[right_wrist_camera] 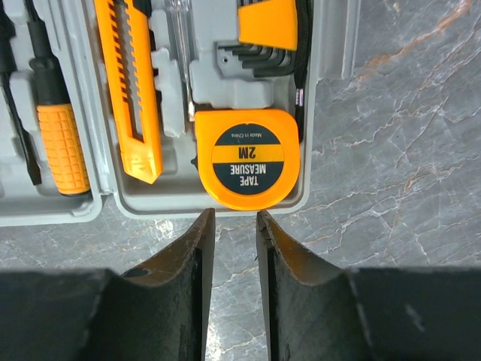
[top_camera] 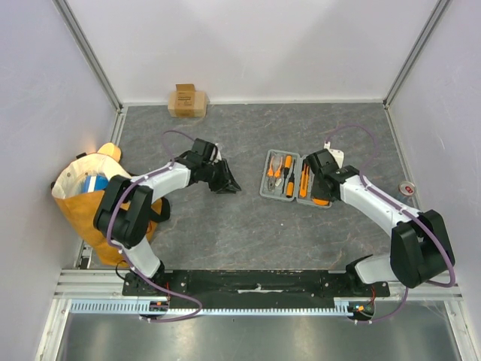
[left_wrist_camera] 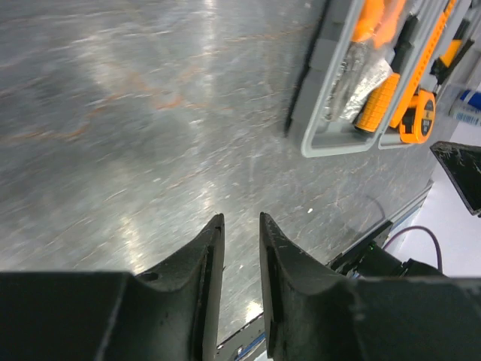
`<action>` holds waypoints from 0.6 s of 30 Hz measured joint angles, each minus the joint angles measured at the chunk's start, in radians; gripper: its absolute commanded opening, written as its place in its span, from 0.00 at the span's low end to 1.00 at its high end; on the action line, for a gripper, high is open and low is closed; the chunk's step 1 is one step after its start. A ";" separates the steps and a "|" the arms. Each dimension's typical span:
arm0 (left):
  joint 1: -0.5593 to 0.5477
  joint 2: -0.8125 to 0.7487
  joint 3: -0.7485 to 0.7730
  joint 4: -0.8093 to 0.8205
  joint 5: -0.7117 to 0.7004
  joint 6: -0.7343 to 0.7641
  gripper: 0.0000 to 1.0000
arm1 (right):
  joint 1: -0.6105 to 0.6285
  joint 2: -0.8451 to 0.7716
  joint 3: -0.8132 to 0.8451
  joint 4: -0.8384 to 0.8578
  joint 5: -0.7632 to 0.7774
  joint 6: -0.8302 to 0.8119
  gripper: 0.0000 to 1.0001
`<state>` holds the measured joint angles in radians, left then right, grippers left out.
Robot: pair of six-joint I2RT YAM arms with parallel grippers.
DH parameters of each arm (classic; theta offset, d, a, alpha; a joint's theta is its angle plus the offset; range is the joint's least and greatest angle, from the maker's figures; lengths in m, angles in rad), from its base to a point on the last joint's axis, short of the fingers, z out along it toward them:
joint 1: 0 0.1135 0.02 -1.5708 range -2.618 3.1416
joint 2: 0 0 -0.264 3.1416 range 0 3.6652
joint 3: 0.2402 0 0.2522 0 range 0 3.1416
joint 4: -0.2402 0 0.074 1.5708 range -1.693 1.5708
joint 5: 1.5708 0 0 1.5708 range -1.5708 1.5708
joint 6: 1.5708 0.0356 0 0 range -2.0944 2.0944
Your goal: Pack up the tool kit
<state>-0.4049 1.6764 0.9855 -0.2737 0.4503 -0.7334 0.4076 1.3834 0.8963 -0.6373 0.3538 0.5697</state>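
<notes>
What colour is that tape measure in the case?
Orange tape measure with a black label; right wrist view.

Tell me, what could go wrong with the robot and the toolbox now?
The tool kit case lies open, both halves flat, with nothing gripped. The right gripper hovers at the case edge by the tape measure; pushing there might slide the whole case instead of folding it. The left gripper sits away from the case, so nothing steadies the other half. If the lid swings fast, tools like the utility knife could pop loose.
</notes>
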 measured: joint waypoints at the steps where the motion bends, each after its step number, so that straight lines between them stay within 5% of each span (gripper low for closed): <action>1: -0.021 0.022 0.023 -0.001 0.000 0.000 0.34 | 0.000 0.000 -0.004 0.001 -0.003 0.000 0.34; 18: -0.159 0.322 0.325 -0.011 -0.005 0.047 0.49 | -0.008 0.082 -0.039 0.034 -0.016 0.003 0.27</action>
<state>-0.5636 1.9980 1.3109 -0.2848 0.4450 -0.6868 0.3992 1.4654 0.8570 -0.6029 0.3378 0.5724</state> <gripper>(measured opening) 0.446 0.285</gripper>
